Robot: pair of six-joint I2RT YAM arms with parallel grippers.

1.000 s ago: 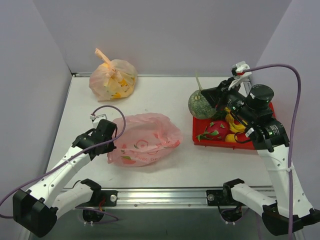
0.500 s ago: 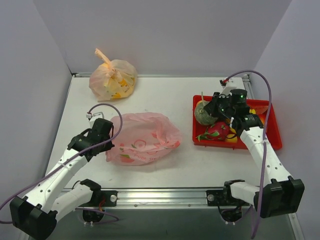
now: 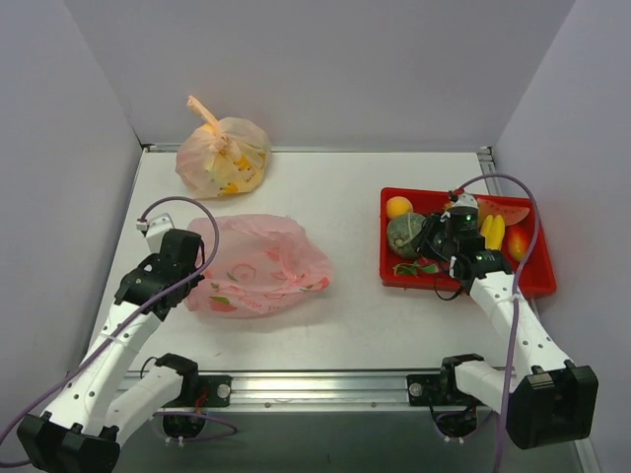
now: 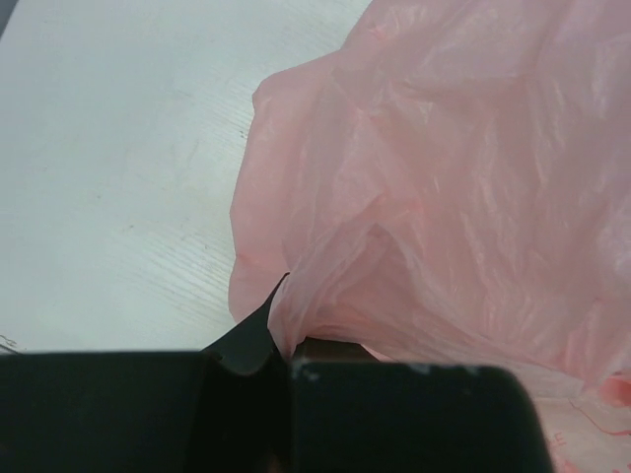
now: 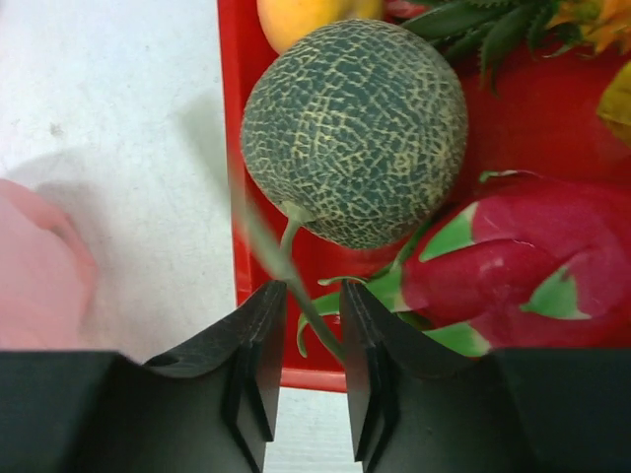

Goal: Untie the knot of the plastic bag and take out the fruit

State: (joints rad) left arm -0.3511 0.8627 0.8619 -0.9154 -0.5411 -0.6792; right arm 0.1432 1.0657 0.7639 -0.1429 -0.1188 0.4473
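Pinching plastic bag [image 4: 444,187], melon [image 5: 355,128] in tray [image 3: 540,279]

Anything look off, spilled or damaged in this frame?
Nothing is spilled or damaged. The pink bag lies slack and crumpled, one edge pinched in the left gripper. The melon sits in the red tray with its stem threaded between the right gripper's parted fingers, the only awkward spot.
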